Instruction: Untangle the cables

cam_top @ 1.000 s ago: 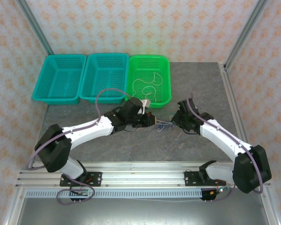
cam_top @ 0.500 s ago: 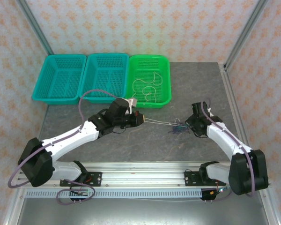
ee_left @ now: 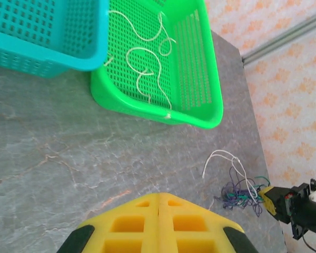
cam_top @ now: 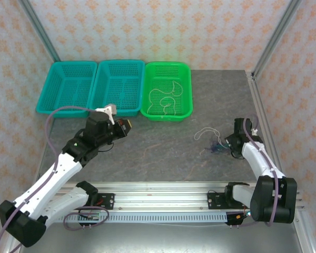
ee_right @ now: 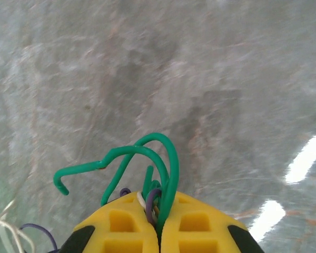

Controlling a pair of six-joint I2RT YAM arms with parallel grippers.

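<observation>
The cables, a small knot of thin purple, dark and green wires (cam_top: 216, 149), lie on the grey stone-patterned table top (cam_top: 163, 153) at about four o'clock from its middle. A whitish wire loop (cam_top: 204, 132) trails out of the knot toward eleven o'clock. The right gripper (cam_top: 227, 148), at three o'clock of the knot, has its yellow fingers (ee_right: 121, 226) pinching green, purple and whitish strands. The left gripper (cam_top: 125, 126), well apart at nine o'clock, is pressed together with nothing seen between its pads. A green plastic mesh basket (cam_top: 187, 100) at twelve o'clock holds another whitish wire (cam_top: 166, 97). To do this step well, I judge, the right should anchor the knot while the left takes the free whitish end and draws it out slowly, low over the table.
</observation>
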